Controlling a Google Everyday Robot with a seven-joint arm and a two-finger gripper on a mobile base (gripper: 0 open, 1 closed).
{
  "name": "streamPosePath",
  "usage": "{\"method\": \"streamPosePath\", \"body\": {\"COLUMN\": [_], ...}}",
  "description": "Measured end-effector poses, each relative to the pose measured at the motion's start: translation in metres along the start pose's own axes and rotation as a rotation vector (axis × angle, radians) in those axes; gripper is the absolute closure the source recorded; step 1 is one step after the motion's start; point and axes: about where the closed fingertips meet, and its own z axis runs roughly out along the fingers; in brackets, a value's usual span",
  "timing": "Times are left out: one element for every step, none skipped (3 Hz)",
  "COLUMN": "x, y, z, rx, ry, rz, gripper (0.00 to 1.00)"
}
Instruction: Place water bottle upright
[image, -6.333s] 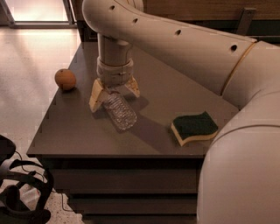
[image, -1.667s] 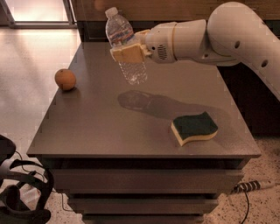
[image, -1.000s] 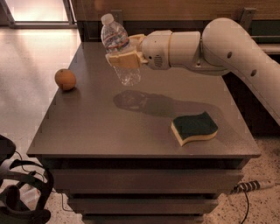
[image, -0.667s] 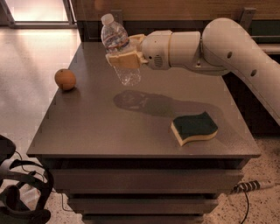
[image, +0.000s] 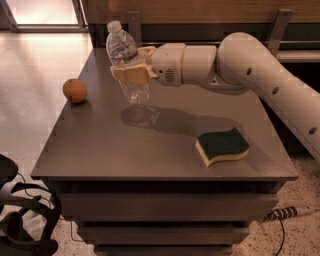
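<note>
Our gripper (image: 135, 64) clamps the tilted water bottle (image: 121, 48) above the table (image: 150, 155); released now, it could topple toward 10 o'clock.

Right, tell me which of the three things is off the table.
The water bottle, held by the gripper above the table; the orange and sponge rest on it.

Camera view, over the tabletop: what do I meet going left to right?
Orange → water bottle, held above the table by the gripper closed on its middle → sponge.
</note>
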Motion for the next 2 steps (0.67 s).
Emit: {"method": "streamPosePath", "body": {"x": [0.0061,0.0143], "y": [0.0118,0.0197], "z": [0.0148,0.0235], "rx": [0.011,0.032], "ry": [-0.023,-0.024], "rz": [0.048,0.074], "gripper": [1.0,1.0]}}
